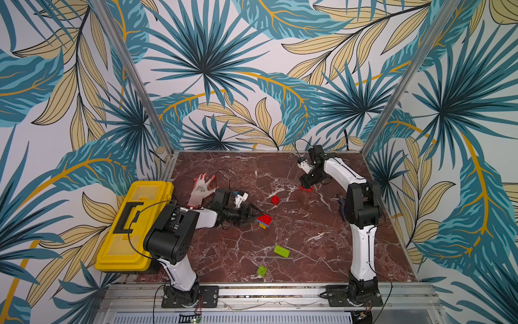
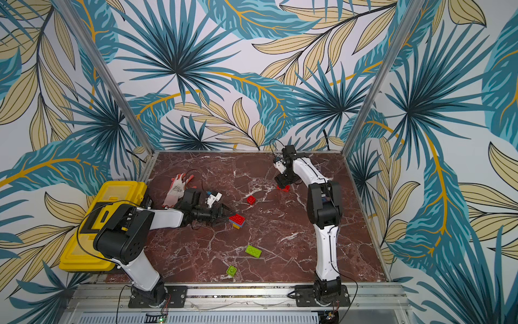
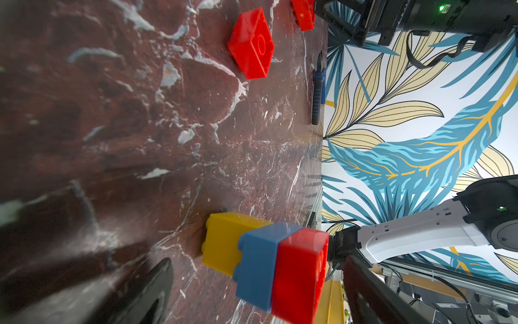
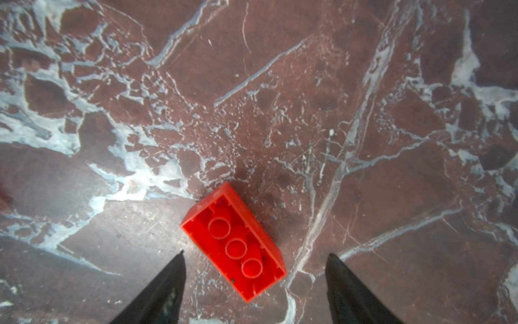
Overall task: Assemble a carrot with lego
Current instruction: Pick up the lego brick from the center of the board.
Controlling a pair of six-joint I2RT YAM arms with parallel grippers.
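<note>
Over the far right of the table (image 1: 308, 261), top views: right gripper (image 1: 305, 183) points down at the red brick (image 1: 307, 189). Left gripper (image 1: 258, 217) sits mid-table at the carrot stack (image 1: 265, 221).
Loose lego: small red brick (image 1: 275, 199) and two green bricks (image 1: 281, 251), lying apart.
Left wrist: carrot stack (image 3: 266, 261), yellow-blue-red with yellow on the table, sits between wide-open jaws. No contact visible.
Right wrist: red brick (image 4: 234, 244) is hollow side up between spread fingertips (image 4: 168, 286). Gaps both sides, nothing grasped.
Key relation: the brick's long axis runs diagonal to the jaw line. Probably needs a wrist turn, or the jaws meet corners.
Nearer arm: right, directly above. Left is well apart.
</note>
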